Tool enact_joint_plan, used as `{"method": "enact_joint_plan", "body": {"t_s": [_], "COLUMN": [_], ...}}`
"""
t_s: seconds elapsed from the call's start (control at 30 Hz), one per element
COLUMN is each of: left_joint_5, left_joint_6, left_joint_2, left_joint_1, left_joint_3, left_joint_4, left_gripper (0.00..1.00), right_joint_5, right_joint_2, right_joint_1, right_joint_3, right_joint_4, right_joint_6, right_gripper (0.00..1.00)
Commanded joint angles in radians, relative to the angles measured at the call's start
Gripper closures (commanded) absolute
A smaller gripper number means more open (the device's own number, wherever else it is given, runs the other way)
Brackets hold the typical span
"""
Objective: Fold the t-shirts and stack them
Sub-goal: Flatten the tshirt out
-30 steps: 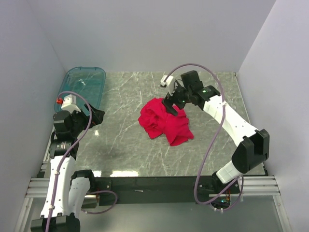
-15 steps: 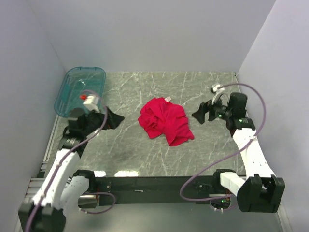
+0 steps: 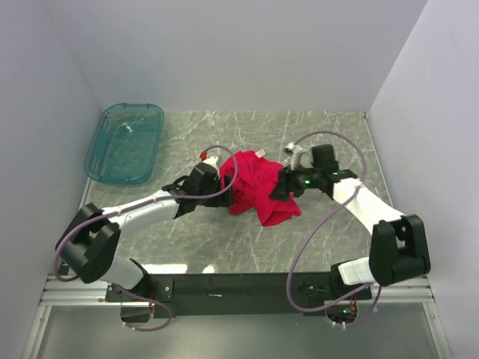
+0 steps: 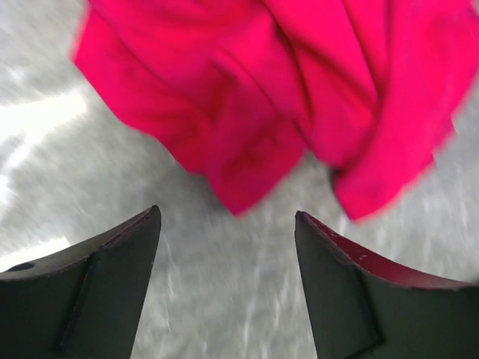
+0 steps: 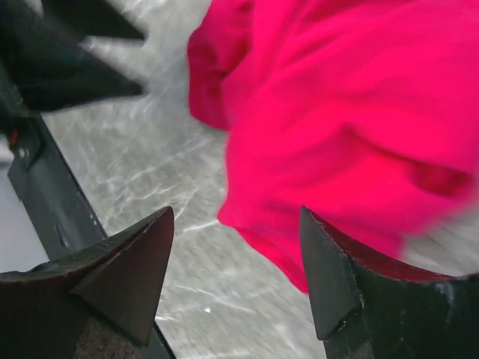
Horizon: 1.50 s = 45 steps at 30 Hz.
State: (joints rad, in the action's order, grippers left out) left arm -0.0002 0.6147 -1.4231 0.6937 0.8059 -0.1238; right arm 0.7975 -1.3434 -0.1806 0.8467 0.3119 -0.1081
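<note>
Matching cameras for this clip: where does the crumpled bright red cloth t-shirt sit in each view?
Top external: the crumpled bright red cloth t-shirt lies heaped near the middle of the grey marbled tabletop.
Left wrist: the t-shirt fills the upper part of the picture, slightly blurred.
Right wrist: the t-shirt fills the upper right.
Shared landmark: the grey marbled tabletop, visible beside the shirt in all three views.

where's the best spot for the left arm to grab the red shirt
Probably the loose fold at the left edge of the red t-shirt, approached low from the left. The shirt is a crumpled heap, and that fold lies thin on the table just ahead of the left gripper, jaws open.
</note>
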Motion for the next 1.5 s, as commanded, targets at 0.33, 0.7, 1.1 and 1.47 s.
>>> {"method": "enact_joint_plan", "body": {"t_s": [0.33,0.7,1.1,1.47], "left_joint_5": [-0.06,-0.257,-0.257,-0.242], "left_joint_6": [-0.01,-0.043,-0.179,-0.237], "left_joint_2": [-0.287,-0.012,0.316,0.339], "left_joint_1": [0.009,-0.003,-0.318,-0.347], "left_joint_3": [0.231,0.2,0.471,0.507], "left_joint_4": [0.03,-0.118,-0.266,-0.261], "left_gripper": [0.58,0.99,0.99,1.0], "right_joint_5": [-0.419,-0.319,-0.415,-0.365], "right_joint_2": [-0.252,0.036,0.329,0.345], "right_joint_1": [-0.201,-0.004,0.355,0.379], "right_joint_3": [0.202,0.229,0.339,0.408], "right_joint_4": [0.05,0.108,0.181,0.193], "right_joint_6": [0.081,-0.016,-0.107,-0.07], "right_gripper": [0.52,1.0,1.0,1.0]}}
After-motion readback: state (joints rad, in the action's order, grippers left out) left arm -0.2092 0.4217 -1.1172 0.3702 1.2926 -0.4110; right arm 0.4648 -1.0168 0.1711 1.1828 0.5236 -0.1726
